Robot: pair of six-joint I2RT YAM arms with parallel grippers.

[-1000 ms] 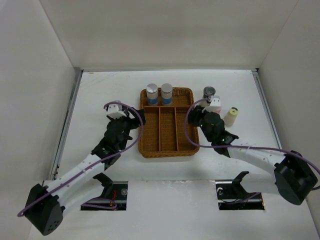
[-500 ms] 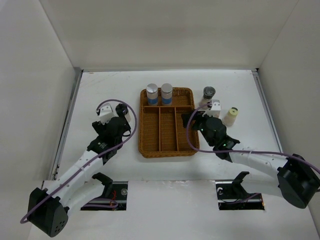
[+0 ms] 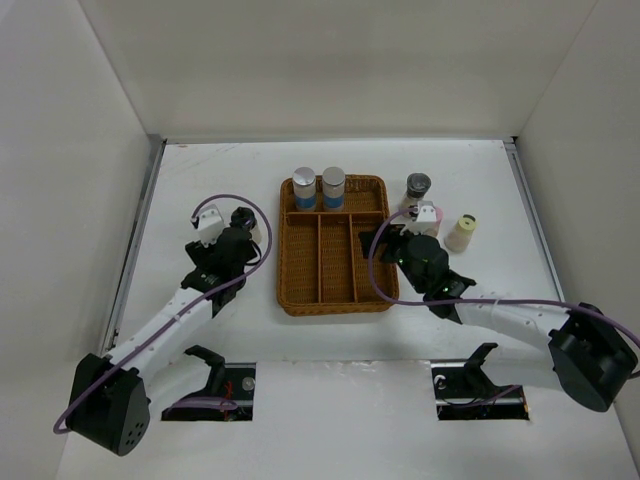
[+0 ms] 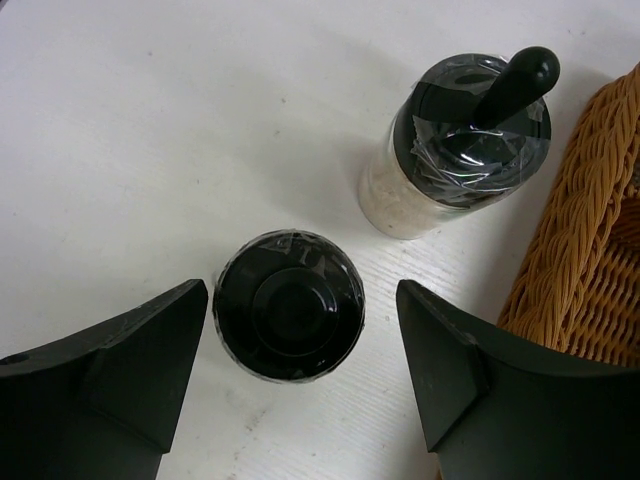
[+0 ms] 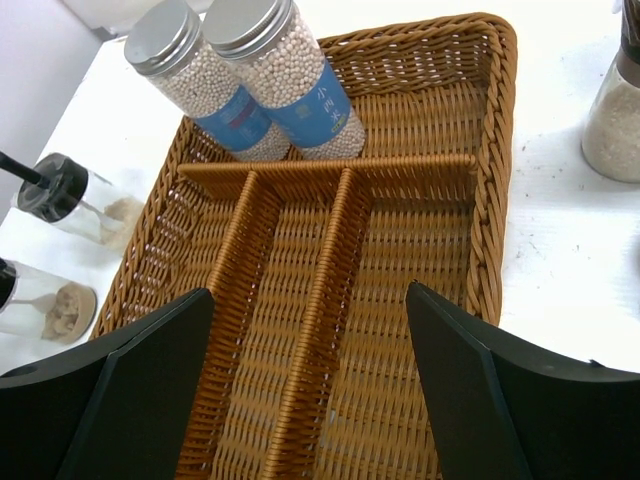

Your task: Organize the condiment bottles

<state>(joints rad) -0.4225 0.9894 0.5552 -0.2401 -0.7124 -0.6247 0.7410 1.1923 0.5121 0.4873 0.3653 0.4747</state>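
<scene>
It looked like a robot lab; plain white walls (image 3: 70, 120) boxed in a white table (image 3: 200, 180); two robot arms (image 3: 170, 320) sat at its near edge; purple cables (image 3: 520, 301) ran along them.

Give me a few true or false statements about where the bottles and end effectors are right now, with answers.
1. Both silver-capped bottles sit in the far compartment of the tray. True.
2. The tray's three long compartments hold bottles. False: they are empty.
3. The left end effector is shut on a black-capped bottle. False: it is open, with a finger on either side of the bottle.
4. The yellow-capped bottle stands on the table, right of the tray. True.
</scene>
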